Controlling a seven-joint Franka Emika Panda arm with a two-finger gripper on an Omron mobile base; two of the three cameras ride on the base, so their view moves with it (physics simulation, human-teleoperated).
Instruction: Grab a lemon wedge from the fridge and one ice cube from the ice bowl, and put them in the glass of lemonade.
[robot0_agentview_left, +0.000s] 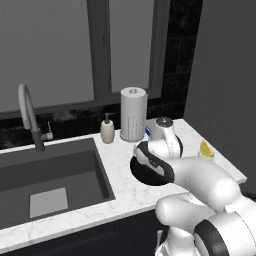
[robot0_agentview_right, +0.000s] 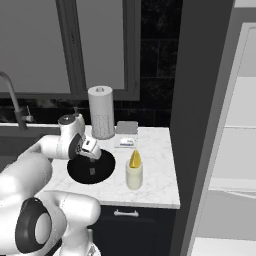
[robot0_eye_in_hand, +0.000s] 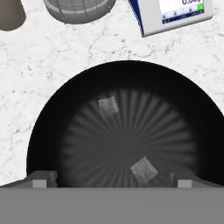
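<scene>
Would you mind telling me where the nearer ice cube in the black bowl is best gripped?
Across two opposite flat sides of the ice cube, coming straight down from above: it lies flat and alone on the ice bowl floor, between the open gripper tips.

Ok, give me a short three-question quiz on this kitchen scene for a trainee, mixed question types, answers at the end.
1. True or false: the lemon wedge already sits on top of the glass of lemonade.
2. Multiple choice: the claw hangs over which item? A) the sink B) the ice bowl C) the paper-towel roll
3. How many ice cubes does the hand view show in the bowl?

Key
1. True; the yellow wedge rests at the glass's rim.
2. B.
3. Two: one ice cube further from the fingertips, another ice cube near them.
</scene>
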